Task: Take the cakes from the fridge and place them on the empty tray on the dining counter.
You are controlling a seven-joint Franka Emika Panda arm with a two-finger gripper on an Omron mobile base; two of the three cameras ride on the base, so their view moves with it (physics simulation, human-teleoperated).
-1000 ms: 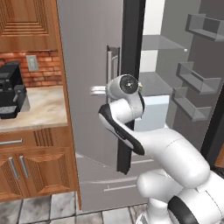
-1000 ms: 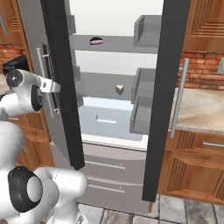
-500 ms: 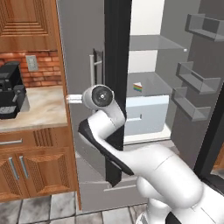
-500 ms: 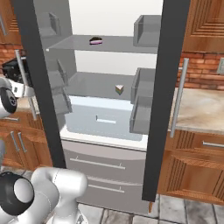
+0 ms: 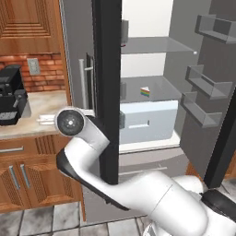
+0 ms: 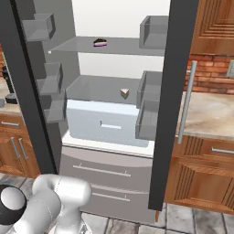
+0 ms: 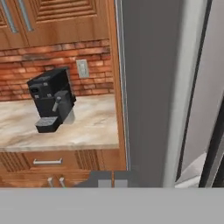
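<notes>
Gripper [image 7: 113, 178] clenched empty at frame bottom beside the fridge [image 7: 151, 87] door; we risk clipping it reaching the rainbow cake [image 5: 145, 91].

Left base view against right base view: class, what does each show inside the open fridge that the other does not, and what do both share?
Left base view alone: the rainbow-striped side of the small white-topped cake wedge on the middle shelf, with its coloured layers facing the camera, and a black coffee machine on the beige counter. Right base view alone: a small dark chocolate-brown cake slice on the upper shelf. Both: the open silver-grey fridge, its pale drawer box and that cake wedge.
</notes>
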